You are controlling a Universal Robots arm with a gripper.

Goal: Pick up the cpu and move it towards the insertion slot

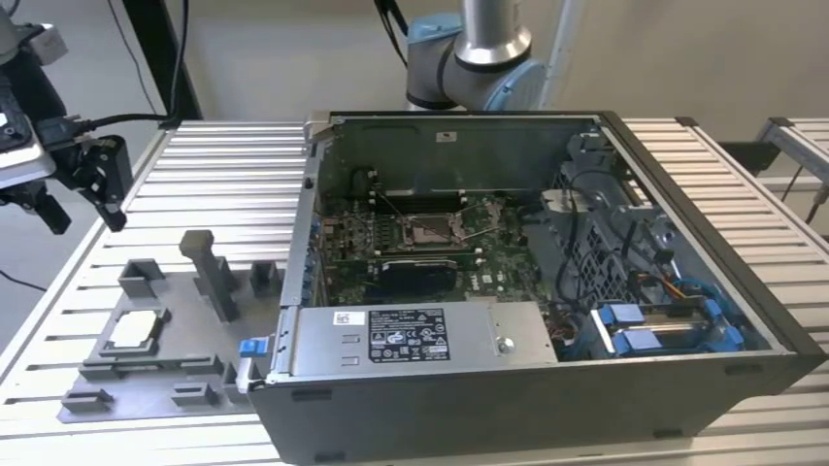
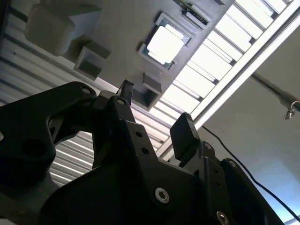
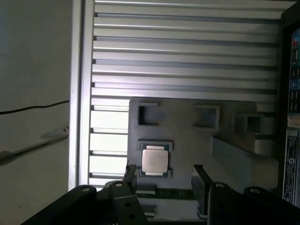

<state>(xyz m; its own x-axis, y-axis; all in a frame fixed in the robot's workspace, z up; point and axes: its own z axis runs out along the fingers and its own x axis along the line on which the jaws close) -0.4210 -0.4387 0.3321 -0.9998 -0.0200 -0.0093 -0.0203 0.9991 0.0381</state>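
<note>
The cpu (image 1: 134, 332), a thin pale square chip, lies flat in a recess of the grey fixture plate (image 1: 194, 364) at the exterior view's left. It also shows in both wrist views, cpu (image 2: 165, 44) and cpu (image 3: 154, 161). My gripper (image 1: 87, 223) hangs open well above the table, up and to the left of the fixture, with nothing between its black fingers (image 2: 125, 90). In the first wrist view the gripper (image 3: 164, 173) frames the chip from above. The insertion slot (image 1: 428, 229) is a metal-framed socket on the green board inside the open computer case.
A tall grey post (image 1: 208, 267) and low blocks (image 1: 143, 277) rise from the fixture plate. The open computer case (image 1: 674, 243) stands right of it, with a labelled silver box (image 1: 402, 340) at its front. The slatted table's edge (image 3: 77, 93) runs close to the fixture.
</note>
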